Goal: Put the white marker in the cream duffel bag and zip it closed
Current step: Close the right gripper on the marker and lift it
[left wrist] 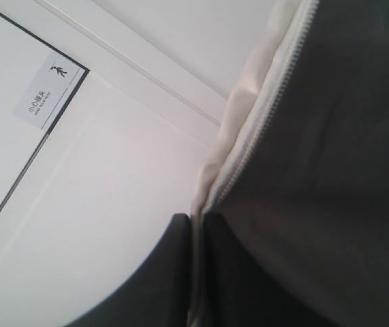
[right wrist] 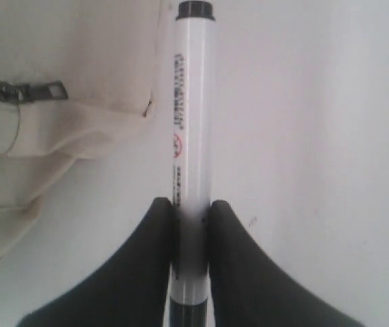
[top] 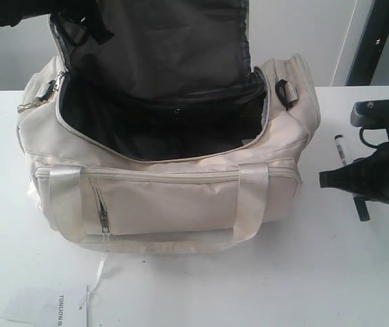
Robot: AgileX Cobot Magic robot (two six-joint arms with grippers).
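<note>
The cream duffel bag stands open on the white table, its dark inside showing. Its lid flap is held upright by my left gripper at the bag's back left corner. In the left wrist view that gripper is shut on the flap's cream zipper edge. The white marker is held above the table to the right of the bag. My right gripper is shut on its barrel near the black end. The right wrist view shows the marker between the fingers, beside the bag's end.
A white paper tag on a thin ribbon lies at the table's front left. The right arm's black gripper sits at the far right edge. A dark post stands behind the table. The front pocket zip faces the camera.
</note>
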